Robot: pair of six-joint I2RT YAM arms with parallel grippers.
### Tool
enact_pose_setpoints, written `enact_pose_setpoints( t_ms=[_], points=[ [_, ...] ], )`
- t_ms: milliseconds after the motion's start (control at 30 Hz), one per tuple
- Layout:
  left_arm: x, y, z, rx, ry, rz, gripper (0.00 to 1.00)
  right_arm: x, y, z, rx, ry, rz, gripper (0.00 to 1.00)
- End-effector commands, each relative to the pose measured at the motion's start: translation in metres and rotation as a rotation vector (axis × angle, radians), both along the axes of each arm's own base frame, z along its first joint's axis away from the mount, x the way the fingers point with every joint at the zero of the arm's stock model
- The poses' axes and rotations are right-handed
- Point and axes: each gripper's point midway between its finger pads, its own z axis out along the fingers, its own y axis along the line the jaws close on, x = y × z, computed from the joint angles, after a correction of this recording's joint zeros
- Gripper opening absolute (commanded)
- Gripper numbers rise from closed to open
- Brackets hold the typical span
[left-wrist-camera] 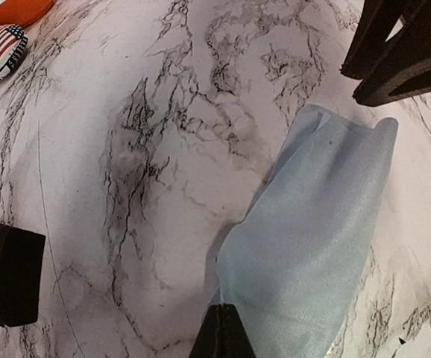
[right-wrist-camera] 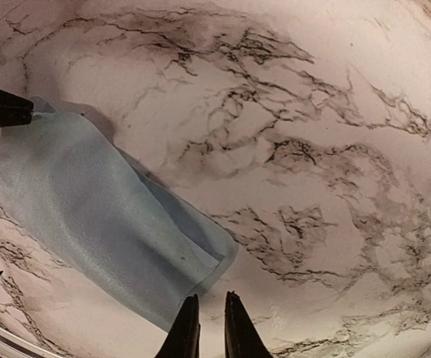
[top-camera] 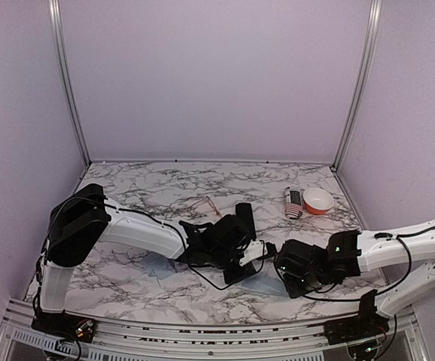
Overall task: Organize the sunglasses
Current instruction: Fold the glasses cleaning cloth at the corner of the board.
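Left gripper [left-wrist-camera: 219,313] clenched on one corner of pale blue cloth [left-wrist-camera: 305,239]. Right gripper [right-wrist-camera: 211,298] narrowly parted at cloth's edge, nothing between its fingers. Wire-framed sunglasses [top-camera: 212,204] lie on marble table [top-camera: 127,188] at 11 o'clock of cloth, well apart. Stars-and-stripes case [top-camera: 293,203] at 1 o'clock.

Wire sunglasses [top-camera: 212,204] tiny (1 pair), lenses indiscernible.

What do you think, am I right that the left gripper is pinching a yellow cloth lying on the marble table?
Not quite. The cloth is pale blue, not yellow; the left wrist view shows it. Otherwise yes: the left gripper is pinching it, and it lies on the marble table.
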Motion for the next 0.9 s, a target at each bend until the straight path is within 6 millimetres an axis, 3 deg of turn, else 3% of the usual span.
enact_pose_setpoints(
  t_ms=[0, 500, 867],
  points=[
    [-0.003, 0.0, -0.008, 0.034, -0.001, -0.013, 0.0, 0.006, 0.012, 0.002, 0.071, -0.007, -0.016, 0.13],
    [-0.004, 0.004, -0.01, 0.045, -0.001, -0.008, 0.0, 0.014, 0.002, -0.022, -0.022, 0.016, -0.041, 0.12],
    [-0.005, 0.005, -0.012, 0.048, 0.003, -0.011, 0.0, 0.019, 0.004, -0.024, -0.049, 0.006, -0.03, 0.11]
  ],
)
